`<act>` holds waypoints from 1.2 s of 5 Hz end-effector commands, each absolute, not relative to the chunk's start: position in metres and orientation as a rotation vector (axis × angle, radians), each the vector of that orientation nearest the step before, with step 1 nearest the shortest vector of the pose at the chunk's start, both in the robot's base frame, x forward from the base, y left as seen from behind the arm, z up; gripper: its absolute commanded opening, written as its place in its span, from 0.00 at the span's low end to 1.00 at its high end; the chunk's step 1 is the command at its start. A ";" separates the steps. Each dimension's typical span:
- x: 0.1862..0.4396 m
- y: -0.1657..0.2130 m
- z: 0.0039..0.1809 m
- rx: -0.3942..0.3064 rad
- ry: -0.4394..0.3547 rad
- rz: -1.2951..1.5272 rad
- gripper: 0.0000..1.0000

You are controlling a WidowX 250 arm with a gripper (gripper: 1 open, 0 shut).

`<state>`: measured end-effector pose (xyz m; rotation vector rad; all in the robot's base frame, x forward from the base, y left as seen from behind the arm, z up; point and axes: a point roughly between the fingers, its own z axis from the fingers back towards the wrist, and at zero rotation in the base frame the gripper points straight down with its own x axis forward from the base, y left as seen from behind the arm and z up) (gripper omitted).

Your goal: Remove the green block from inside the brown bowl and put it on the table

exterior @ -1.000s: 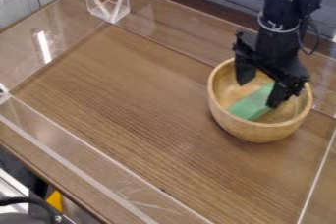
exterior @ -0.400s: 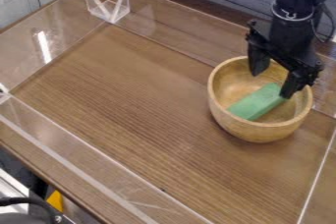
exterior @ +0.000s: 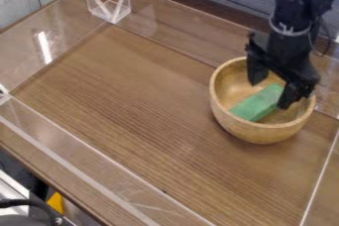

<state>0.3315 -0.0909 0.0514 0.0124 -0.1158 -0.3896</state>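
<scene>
The brown bowl [exterior: 244,123] stands on the table [exterior: 133,111] at the right side. Inside it lies the green block [exterior: 260,103], slanted across the bottom. My black gripper [exterior: 281,83] points straight down into the bowl, open, with one finger on each side of the block's upper end. Whether the fingers touch the block I cannot tell. The arm rises out of the top of the picture.
Clear acrylic walls [exterior: 54,121] border the tabletop on the left, front and back. A folded clear acrylic piece [exterior: 109,4] stands at the back left corner. The bowl sits close to the table's right edge.
The gripper shifted slightly left over the bowl and came down a little around the block's upper end. The bowl and block lie as before.
</scene>
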 end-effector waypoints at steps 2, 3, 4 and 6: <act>0.347 -0.107 0.035 0.026 -0.161 -0.440 0.00; 0.351 -0.112 0.036 0.022 -0.155 -0.435 0.00; 0.351 -0.117 0.038 0.009 -0.147 -0.433 0.00; 0.337 -0.110 0.045 -0.023 -0.130 -0.518 0.00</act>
